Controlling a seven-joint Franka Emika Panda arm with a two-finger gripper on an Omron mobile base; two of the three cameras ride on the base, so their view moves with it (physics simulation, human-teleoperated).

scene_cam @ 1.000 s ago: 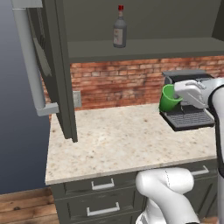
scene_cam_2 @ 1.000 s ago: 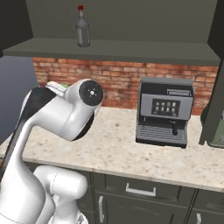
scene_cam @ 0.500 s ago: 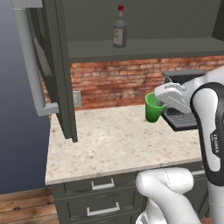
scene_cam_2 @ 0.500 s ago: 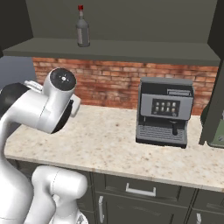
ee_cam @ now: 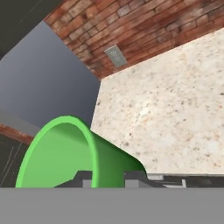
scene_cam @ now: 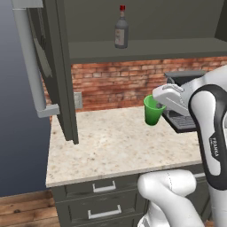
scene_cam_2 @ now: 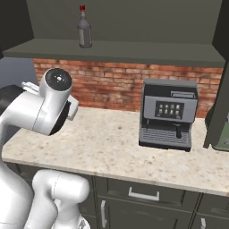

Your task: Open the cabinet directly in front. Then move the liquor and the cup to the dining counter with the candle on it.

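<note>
While clamped on the cup (scene_cam: 153, 110) above the worktop (scene_cam: 111, 146), gripper (scene_cam: 160, 104) below the liquor (scene_cam: 121, 27), cabinet (scene_cam: 53, 66) open.

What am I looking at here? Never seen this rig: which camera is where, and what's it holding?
It's a rendered kitchen with a white robot arm on a base that can drive. Two pictures come from cameras on that base, behind the arm to its left and right; the third looks along the hand itself.

In the left base view the hand is shut on the green cup, held in the air above the beige worktop. The hand view shows the same cup close up, between the fingers.

The cabinet above is open, and the liquor stands on its shelf. A coffee machine sits on the worktop against the brick wall.
</note>
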